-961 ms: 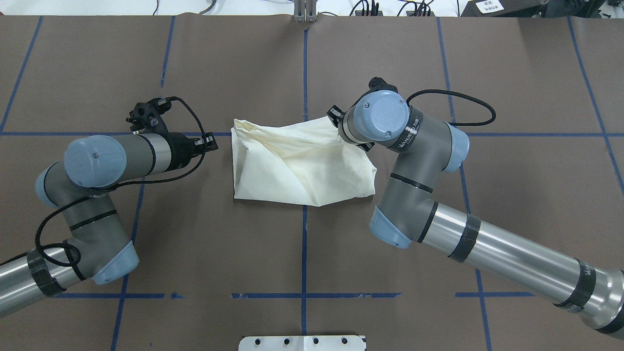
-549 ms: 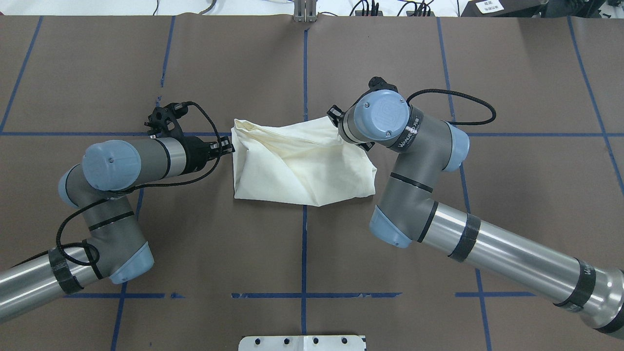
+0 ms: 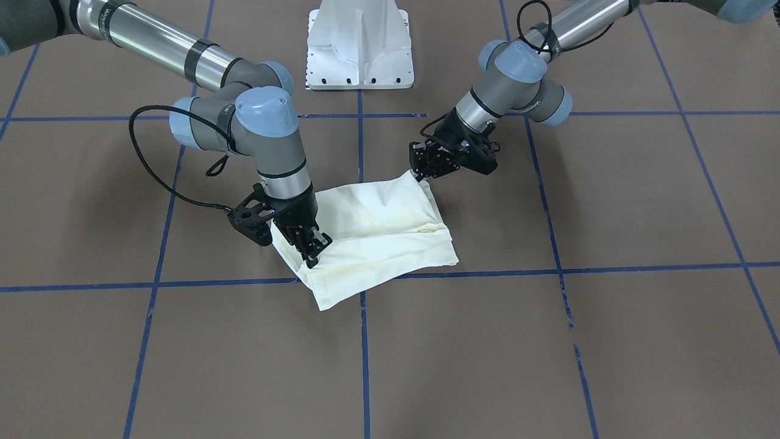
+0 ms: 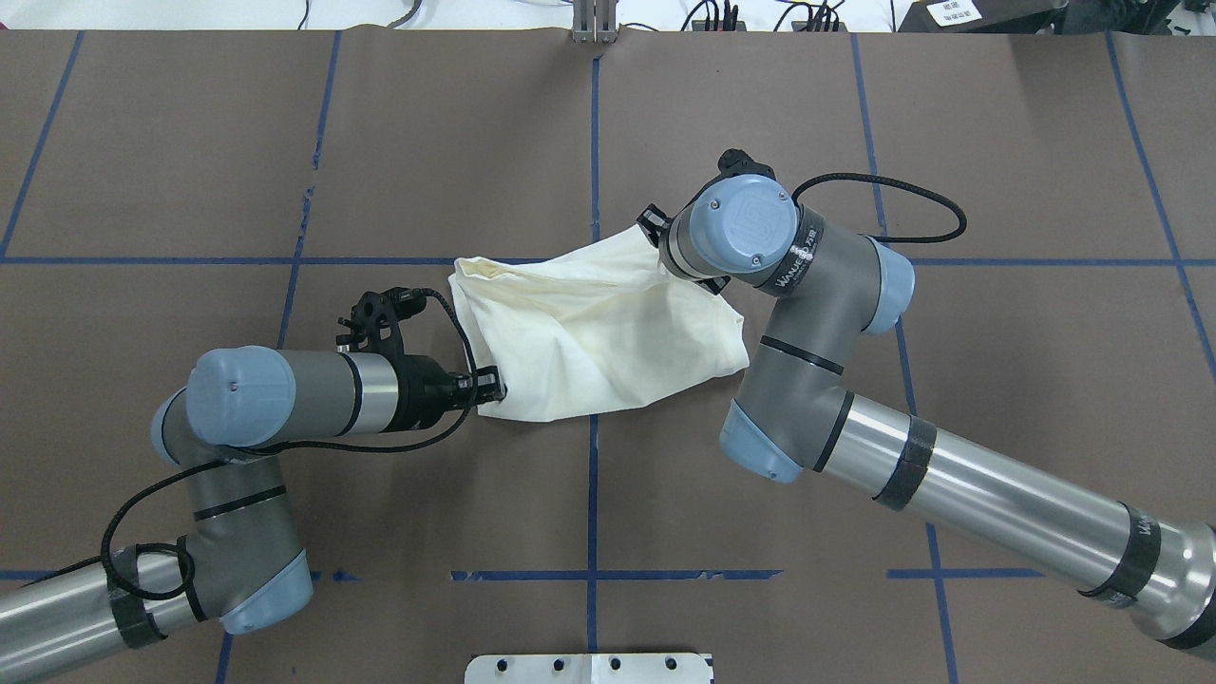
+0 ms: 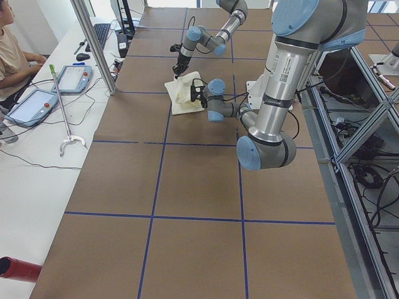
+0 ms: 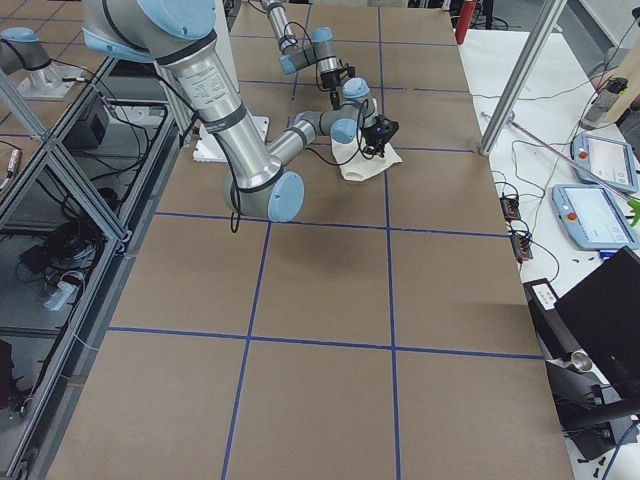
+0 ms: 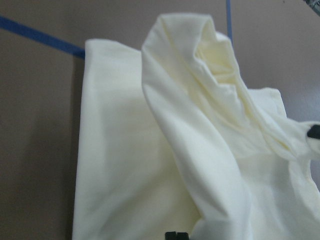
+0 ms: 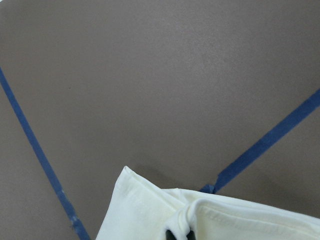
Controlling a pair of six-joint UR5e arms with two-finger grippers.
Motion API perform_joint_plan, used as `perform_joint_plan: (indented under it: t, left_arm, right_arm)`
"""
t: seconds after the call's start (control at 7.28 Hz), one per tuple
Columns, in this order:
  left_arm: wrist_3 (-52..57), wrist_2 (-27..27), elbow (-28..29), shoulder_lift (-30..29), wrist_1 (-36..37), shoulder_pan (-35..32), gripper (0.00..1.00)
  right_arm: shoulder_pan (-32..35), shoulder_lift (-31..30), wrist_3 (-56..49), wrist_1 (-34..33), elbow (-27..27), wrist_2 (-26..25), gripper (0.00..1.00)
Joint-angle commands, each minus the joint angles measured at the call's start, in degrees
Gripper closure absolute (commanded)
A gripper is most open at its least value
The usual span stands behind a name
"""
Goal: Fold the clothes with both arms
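A crumpled cream shirt (image 4: 608, 332) is laid at the middle of the table (image 4: 997, 427), well away from its edges. One corner is pinched by the left gripper (image 4: 492, 385), the opposite corner by the right gripper (image 3: 312, 255).

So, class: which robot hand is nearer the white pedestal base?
Left. Left hand is at the cream shirt's corner nearest the pedestal base; right hand grips its far side.

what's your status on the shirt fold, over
Right gripper shut on shirt edge. Left gripper at opposite corner, grip unclear. Shirt rumpled, partly folded. Nothing in the way.
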Motion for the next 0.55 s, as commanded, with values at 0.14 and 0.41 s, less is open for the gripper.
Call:
perform_joint_plan:
  t: [0.14, 0.41]
  left_arm:
    - [-0.1, -6.88, -4.77, 3.77, -0.64, 0.94, 1.0]
    - [-0.72, -8.05, -10.39, 3.08, 5.46, -0.01, 1.0]
  right_arm:
    - [0.0, 0.08, -0.06, 0.09, 0.04, -0.05, 1.0]
    - [0.7, 0.86, -2.58, -0.09, 0.04, -0.14, 0.01]
